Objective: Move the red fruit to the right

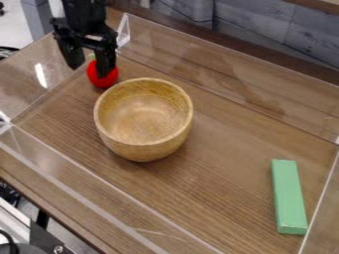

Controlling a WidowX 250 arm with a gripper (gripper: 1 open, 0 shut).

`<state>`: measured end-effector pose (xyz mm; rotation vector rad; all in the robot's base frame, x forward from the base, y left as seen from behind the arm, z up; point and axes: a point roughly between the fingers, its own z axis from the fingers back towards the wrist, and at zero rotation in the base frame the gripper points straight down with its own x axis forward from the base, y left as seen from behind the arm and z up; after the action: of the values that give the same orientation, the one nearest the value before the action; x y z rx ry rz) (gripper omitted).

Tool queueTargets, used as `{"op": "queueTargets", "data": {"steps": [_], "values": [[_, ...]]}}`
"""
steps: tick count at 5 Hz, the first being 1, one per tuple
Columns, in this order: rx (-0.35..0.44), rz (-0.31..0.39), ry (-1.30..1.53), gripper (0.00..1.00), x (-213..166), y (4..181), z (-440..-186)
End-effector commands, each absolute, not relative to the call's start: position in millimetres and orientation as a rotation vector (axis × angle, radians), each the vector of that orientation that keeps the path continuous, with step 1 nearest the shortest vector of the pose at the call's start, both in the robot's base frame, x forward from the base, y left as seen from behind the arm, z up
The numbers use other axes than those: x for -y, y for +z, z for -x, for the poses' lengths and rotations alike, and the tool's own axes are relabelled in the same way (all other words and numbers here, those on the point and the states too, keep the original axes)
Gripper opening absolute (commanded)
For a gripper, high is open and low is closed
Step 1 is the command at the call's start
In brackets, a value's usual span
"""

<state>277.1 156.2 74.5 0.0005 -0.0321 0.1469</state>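
Note:
The red fruit (pixel 102 76), a small red strawberry with a green top, rests on the wooden table at the back left, just left of the wooden bowl (pixel 143 119). My black gripper (pixel 86 55) hangs directly above it, open, its two fingers straddling the strawberry's top. The fingertips hide the upper part of the fruit. Nothing is gripped.
An empty wooden bowl sits in the table's middle. A flat green block (pixel 287 195) lies at the right front. Clear acrylic walls (pixel 40 79) surround the table surface, close to the fruit on the left and behind.

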Motion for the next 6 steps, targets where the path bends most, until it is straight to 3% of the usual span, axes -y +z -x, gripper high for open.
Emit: {"op": "queueTargets", "data": {"steps": [1,2,4,6], "values": [[0.088,-0.026,0.152,1.0,-166,89.9,-291],[0.086,-0.026,0.136,1.0,-168,89.5,-297],[0.083,-0.039,0.291,1.0,-165,62.3,-299],[0.093,-0.042,0.274,1.0,-178,44.7,-294]]}}
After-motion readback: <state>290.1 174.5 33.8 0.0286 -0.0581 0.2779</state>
